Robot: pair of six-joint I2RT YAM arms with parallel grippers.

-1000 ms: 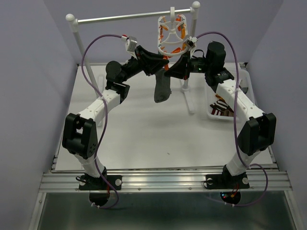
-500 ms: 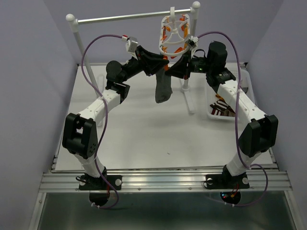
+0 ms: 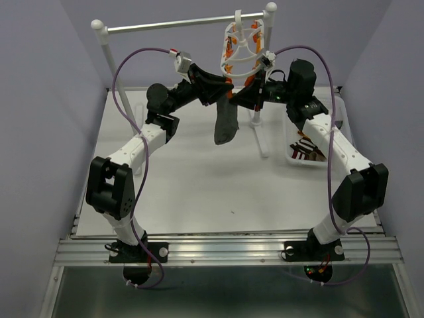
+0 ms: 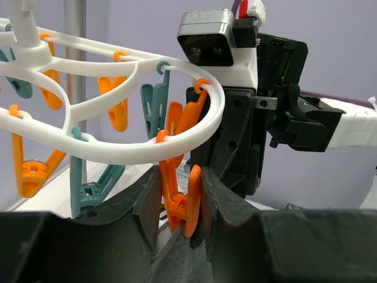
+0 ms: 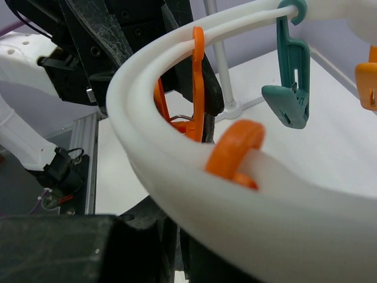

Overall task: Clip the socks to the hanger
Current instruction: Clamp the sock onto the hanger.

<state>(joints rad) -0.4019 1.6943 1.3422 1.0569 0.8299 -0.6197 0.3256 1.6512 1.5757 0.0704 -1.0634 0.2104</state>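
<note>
The white oval hanger (image 3: 242,46) hangs by its hook from the rail, with orange and teal clips dangling. My left gripper (image 3: 223,89) is just below its lower left rim, shut on an orange clip above a dark grey sock (image 3: 224,126) that hangs down. In the left wrist view an orange clip (image 4: 182,206) sits between the fingertips of my left gripper (image 4: 181,177), its lower end at the cuff of the grey sock (image 4: 179,262). My right gripper (image 3: 250,89) is shut on the cuff of the grey sock. The white ring (image 5: 177,194) fills the right wrist view and largely hides my right gripper (image 5: 177,247).
The metal rail (image 3: 165,25) on white ball-topped posts crosses the back of the table, and one post's foot (image 3: 260,132) stands between the arms. A white perforated basket (image 3: 291,158) at the right holds more socks, one of them striped (image 3: 306,147).
The right arm has shifted slightly and the hanger has tipped further with it. The left gripper and the sock have barely moved.
</note>
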